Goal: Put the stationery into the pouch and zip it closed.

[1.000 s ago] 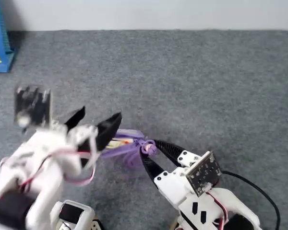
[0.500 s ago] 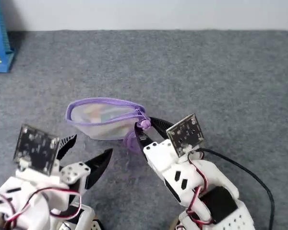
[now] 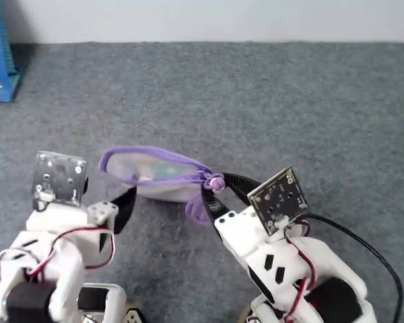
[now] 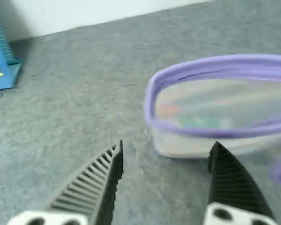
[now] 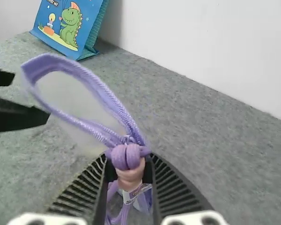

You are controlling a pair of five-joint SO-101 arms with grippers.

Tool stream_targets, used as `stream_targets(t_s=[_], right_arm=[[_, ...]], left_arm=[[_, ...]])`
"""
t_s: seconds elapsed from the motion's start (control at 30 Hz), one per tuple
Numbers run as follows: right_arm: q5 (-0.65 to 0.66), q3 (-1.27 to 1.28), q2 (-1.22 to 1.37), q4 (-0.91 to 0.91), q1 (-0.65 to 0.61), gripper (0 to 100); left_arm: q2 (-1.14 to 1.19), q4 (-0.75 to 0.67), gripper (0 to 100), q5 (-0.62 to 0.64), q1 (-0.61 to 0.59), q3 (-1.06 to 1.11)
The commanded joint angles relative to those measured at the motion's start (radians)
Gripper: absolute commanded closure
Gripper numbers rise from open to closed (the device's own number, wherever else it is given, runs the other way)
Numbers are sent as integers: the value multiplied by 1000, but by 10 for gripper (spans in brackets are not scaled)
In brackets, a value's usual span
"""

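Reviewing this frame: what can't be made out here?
- Contents of the translucent purple-edged pouch: blurred colour patches, left wrist view.
- Zip slider: tiny, partly behind the purple knotted cord that the right gripper is shut on, right wrist view.
- Left gripper, open: base cut off by the frame edge, left wrist view.

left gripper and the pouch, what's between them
Nothing but bare grey mat between the open left gripper and the pouch, seen in the left wrist view.
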Motion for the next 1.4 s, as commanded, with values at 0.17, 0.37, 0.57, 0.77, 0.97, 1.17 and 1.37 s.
stream_targets(t_s=[0.17,0.37,0.57,0.77,0.97,1.17,1.37], right_arm=[[52,-77,8,94,-124,991],[52,-77,8,124,-180,991],[57,-77,5,160,-203,991],[58,-77,-1,182,-197,991],[97,-152,-1,283,-194,991],[203,-269,8,443,-45,991],[273,-345,-1,550,65,991]], left_arm=[[-2,-371,764,126,64,166],[-2,-512,764,184,265,214],[-2,-569,764,222,414,214],[-2,-551,764,218,509,232],[-9,-437,761,144,517,242],[-9,-344,761,52,512,239],[-11,-269,697,-25,512,236]])
